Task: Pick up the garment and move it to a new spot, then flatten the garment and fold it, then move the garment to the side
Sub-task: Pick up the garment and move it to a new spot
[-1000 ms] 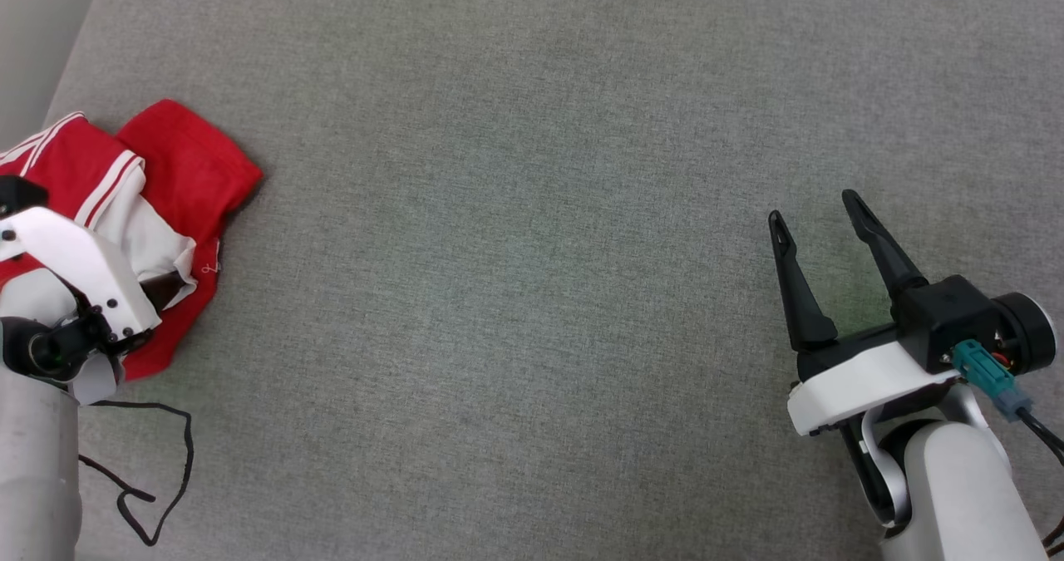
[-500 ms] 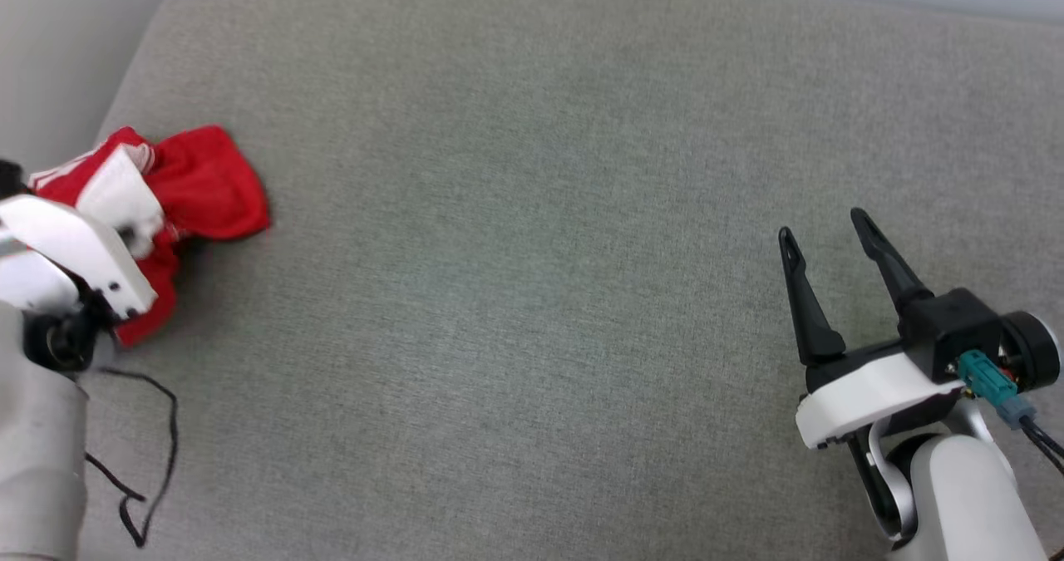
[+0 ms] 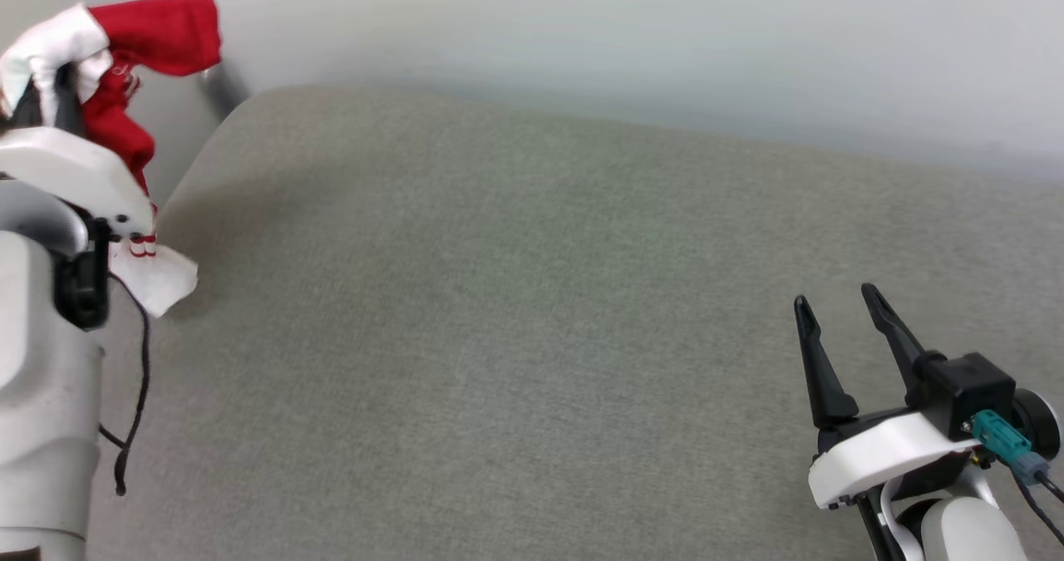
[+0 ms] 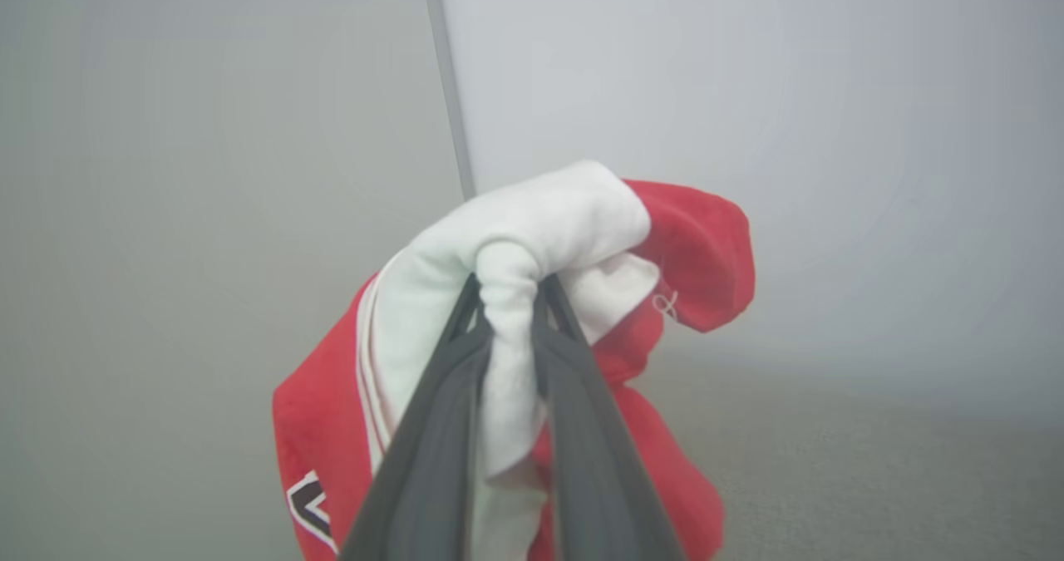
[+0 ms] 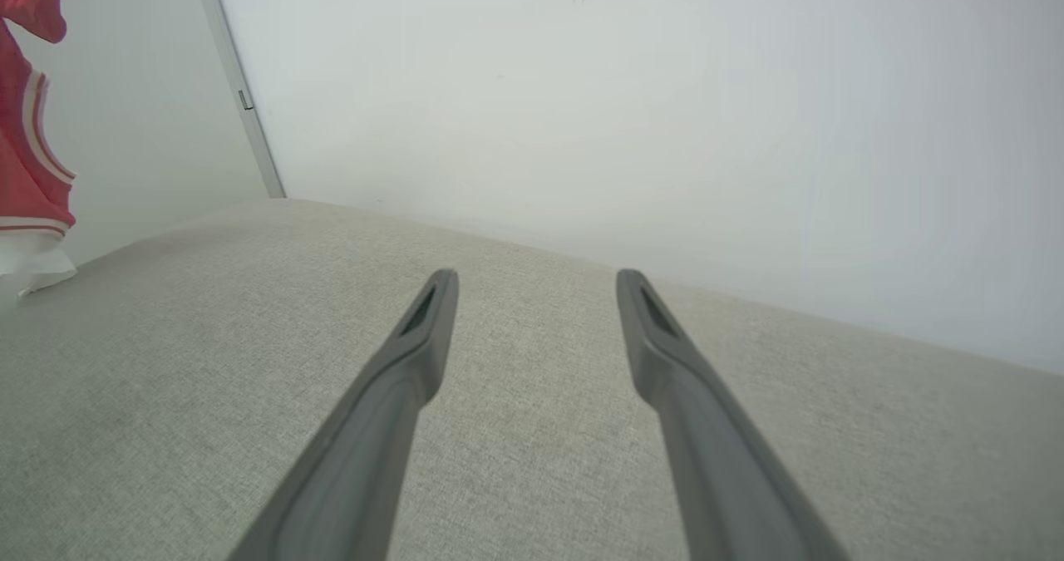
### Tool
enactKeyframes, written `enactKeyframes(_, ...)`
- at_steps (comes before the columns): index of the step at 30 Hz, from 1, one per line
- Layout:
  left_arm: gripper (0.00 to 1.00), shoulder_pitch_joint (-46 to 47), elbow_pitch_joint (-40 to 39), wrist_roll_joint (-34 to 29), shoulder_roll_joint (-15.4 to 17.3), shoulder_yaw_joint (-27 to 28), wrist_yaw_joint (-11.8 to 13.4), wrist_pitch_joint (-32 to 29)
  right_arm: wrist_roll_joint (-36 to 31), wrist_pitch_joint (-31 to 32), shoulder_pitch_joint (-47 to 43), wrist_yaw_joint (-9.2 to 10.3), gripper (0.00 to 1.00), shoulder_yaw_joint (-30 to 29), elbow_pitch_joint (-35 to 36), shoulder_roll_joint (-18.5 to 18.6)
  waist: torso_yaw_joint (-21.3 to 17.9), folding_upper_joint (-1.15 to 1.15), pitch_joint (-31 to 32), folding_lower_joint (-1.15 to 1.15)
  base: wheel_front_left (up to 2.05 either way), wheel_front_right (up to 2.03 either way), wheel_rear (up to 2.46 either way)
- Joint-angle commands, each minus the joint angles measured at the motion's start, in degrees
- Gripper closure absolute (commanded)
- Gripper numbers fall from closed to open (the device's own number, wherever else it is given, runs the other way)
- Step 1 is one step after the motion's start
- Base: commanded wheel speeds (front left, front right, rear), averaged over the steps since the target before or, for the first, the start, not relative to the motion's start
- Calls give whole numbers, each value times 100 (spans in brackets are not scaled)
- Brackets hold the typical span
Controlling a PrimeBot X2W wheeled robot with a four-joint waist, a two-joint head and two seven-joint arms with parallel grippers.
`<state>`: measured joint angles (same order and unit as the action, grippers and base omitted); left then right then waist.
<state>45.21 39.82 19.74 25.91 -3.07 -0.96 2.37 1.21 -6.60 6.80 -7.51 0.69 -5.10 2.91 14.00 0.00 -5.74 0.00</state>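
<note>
- Jersey (image 3: 158, 33), red with white sleeves, hangs bunched from the left gripper (image 4: 507, 291) at the far left of the head view. It is held high beside the left edge of the grey fabric worktop (image 3: 532, 337).
- Left gripper: its two dark fingers are pressed close together on a rolled fold of white sleeve cloth, which bulges over the tips in the left wrist view.
- Because the pinch takes only that one fold, the rest of the shirt droops around the fingers in a clump. Red cloth flops over to one side, and a scrap of black-and-white lettering (image 4: 307, 503) shows low down.
- Lowest white corner (image 3: 158, 282), with its red stripes, dangles by the worktop's edge; whether it touches the fabric cannot be told.
- Right gripper (image 3: 835, 297) sits low at the right, well apart from the jersey. Its fingers are spread, hold nothing and point toward the pale wall (image 3: 582, 29).
- Judged from this, it waits out of the way so the broad middle of the worktop is free as a landing place.
- Step in hand, as I judge it: the carry to a new spot. Nothing is flattened or folded yet, so most of the task lies ahead.
- Risks: so small a bite of cloth could slip out on a quick swing, and the hanging corner could drag.
- Black cable (image 3: 137, 378) loops from the left arm just beside the hanging cloth and might catch it.
</note>
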Motion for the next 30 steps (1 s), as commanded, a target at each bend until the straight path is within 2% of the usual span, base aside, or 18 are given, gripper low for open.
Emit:
enactKeyframes(1,100,-12,-100,-44,-145,-100,-42,170,52,26,-140,4,0,-8,39,0,-316,0,325,0,0,0,0)
enactKeyframes(10,100,-349,-496,64,-853,-527,-244,382,98,156,-370,4,0,10,228,0,-1213,0,543,0,0,0,0)
enactKeyframes(18,100,-835,-687,240,-1936,-1495,-552,264,72,335,-476,4,0,-88,406,-2,-2036,0,385,0,0,0,0)
enactKeyframes(22,100,-1215,-696,372,-2197,-2211,-624,188,103,360,-519,4,0,-136,487,-2,-2239,0,260,0,0,0,0)
enactKeyframes(28,100,-2095,-712,728,-2295,-3344,-650,36,127,383,-586,4,0,-245,571,-1,-2205,0,118,0,0,0,0)
enactKeyframes(29,97,-2218,-710,757,-2296,-3508,-652,10,139,388,-586,4,0,-260,587,-1,-2164,0,86,0,0,0,0)
enactKeyframes(30,60,-2326,-705,776,-2295,-3640,-651,13,153,387,-581,4,0,-273,595,-2,-2119,0,63,0,0,0,0)
